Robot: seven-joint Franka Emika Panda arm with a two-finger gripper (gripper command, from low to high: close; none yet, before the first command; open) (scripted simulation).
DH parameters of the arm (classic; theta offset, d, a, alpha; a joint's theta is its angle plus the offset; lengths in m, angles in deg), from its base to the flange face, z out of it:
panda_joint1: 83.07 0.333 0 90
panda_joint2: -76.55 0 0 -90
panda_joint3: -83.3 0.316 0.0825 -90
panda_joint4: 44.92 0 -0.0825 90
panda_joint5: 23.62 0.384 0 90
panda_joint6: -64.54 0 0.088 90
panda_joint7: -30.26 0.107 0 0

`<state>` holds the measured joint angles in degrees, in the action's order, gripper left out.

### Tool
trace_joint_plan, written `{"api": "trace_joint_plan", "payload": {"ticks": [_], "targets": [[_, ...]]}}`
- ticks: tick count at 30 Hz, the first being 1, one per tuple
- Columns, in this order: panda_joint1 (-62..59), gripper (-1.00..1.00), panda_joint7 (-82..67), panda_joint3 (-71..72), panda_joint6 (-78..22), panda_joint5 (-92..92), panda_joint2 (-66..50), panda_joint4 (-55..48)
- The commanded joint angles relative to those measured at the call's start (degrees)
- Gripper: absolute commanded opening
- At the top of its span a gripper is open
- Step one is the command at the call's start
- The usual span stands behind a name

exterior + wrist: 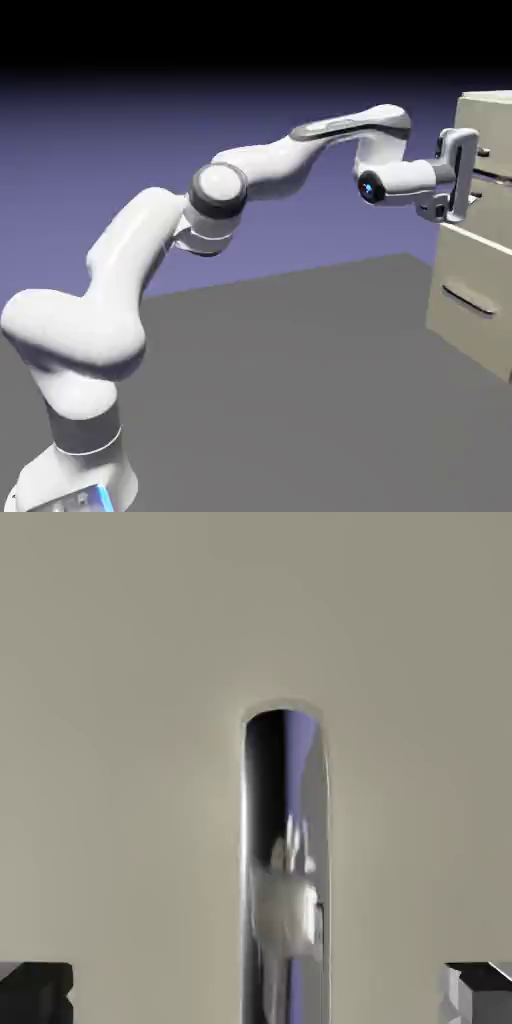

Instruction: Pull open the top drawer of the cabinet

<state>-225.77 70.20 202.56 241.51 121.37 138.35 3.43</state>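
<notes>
Top drawer (488,125) — gripper (256,994) wide open, gaps either side of a bar handle (285,862) (nothing gripped) — arm (265,170) outstretched toward cabinet (475,270)

Soft light, glossy reflections, slight blur

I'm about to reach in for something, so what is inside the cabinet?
Nothing inside shows. The cabinet presents only beige outer faces and handles, and the hand hides part of its upper front.

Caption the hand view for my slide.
Open gripper fingertips spread wide either side of a shiny bar handle on a plain beige front.
</notes>
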Motion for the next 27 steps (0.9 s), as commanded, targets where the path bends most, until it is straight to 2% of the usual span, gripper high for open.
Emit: {"api": "trace_joint_plan", "payload": {"ticks": [1,18,19,27], "targets": [[-0.46,0.00,2.50,-0.20,0.18,-1.91,0.72,-0.89],[-8.07,0.00,43.47,-3.40,3.09,-33.33,12.57,-15.58],[-8.07,-1.00,43.47,-3.40,3.09,-33.33,12.57,-15.58],[-4.33,-1.00,26.03,-3.01,2.51,-18.08,8.99,-10.47]]}}
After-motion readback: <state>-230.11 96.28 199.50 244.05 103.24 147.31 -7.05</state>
